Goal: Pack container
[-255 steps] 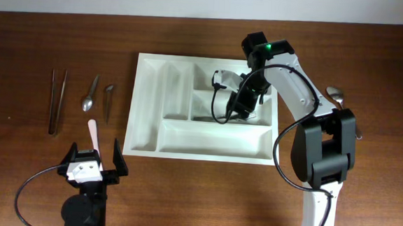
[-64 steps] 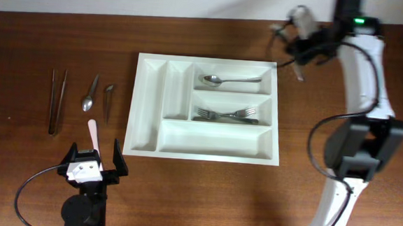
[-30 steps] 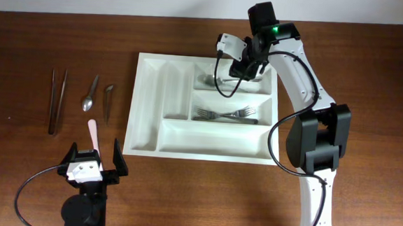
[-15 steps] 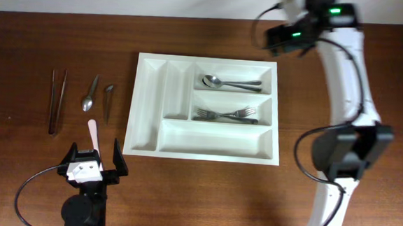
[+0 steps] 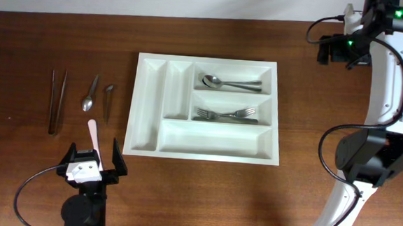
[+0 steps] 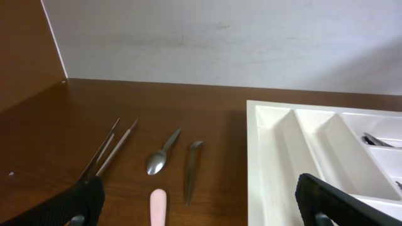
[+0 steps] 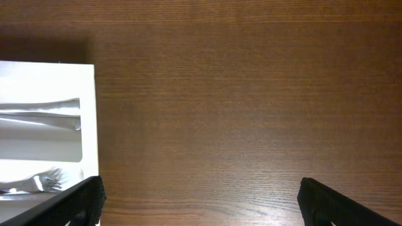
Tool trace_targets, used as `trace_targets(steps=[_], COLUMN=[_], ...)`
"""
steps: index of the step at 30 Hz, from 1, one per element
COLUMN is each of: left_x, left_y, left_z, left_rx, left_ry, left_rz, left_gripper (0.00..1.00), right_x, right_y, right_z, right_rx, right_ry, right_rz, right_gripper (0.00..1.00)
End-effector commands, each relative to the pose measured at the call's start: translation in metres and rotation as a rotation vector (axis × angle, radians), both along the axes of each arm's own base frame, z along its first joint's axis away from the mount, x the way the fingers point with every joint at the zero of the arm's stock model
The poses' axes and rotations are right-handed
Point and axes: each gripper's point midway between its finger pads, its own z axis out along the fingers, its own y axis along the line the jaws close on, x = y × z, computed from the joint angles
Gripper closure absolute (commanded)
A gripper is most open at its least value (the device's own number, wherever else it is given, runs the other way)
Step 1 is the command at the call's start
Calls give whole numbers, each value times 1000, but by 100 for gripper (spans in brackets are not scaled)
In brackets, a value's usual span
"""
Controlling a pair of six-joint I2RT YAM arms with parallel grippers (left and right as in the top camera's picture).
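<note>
The white container [image 5: 209, 60] lies mid-table, with two spoons [image 5: 231, 82] in its top right compartment and forks [image 5: 226, 114] in the one below. Its long bottom compartment and two narrow upright ones hold nothing. My right gripper [image 5: 333, 50] hangs open and empty over bare table beyond the container's top right corner. In the right wrist view, the gripper [image 7: 201, 202] shows only wood between its fingers, with the container's edge [image 7: 89, 125] at left. My left gripper [image 5: 92, 164] is open and empty near the front left. In the left wrist view, the gripper [image 6: 207, 204] faces the utensils beside the container [image 6: 264, 157].
Left of the container lie long metal tongs [image 5: 57, 101], a spoon [image 5: 90, 94], a small metal utensil [image 5: 108, 97] and a pink-handled utensil [image 5: 94, 133]. They also show in the left wrist view: tongs [image 6: 107, 150], spoon [image 6: 160, 157], metal utensil [image 6: 190, 169], pink handle [image 6: 157, 206].
My right gripper was over the top right compartment a second ago and has swung up and right, away from the container. A second spoon now lies there. The left arm has not moved.
</note>
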Motion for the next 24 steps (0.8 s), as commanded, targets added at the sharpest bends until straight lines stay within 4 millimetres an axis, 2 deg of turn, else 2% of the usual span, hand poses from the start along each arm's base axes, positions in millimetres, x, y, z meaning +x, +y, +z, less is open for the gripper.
trace_targets(steps=[1, 7, 10, 16, 18, 21, 24], left_x=[0, -20, -31, -14, -8, 6, 18], left_y=[-11, 4, 17, 12, 12, 18, 15], left_z=[0, 1, 18, 80, 94, 116, 128], left_rx=[3, -50, -33, -38, -3, 153, 159], left_ry=[3, 185, 283, 301, 327, 347, 299], left_rz=[-68, 34, 110, 80, 73, 70, 49], left_gripper=[1, 1, 1, 1, 1, 1, 1], right_x=[0, 0, 0, 0, 0, 0, 0], right_y=[-2, -2, -2, -2, -2, -2, -2], right_z=[8, 8, 8, 8, 8, 8, 8], right_rx=[-5, -5, -5, -5, -5, -6, -5], right_ry=[-20, -20, -20, -20, -20, -20, -20], right_rz=[-13, -13, -13, -13, -13, -14, -13], right_gripper=[1, 1, 1, 1, 1, 1, 1])
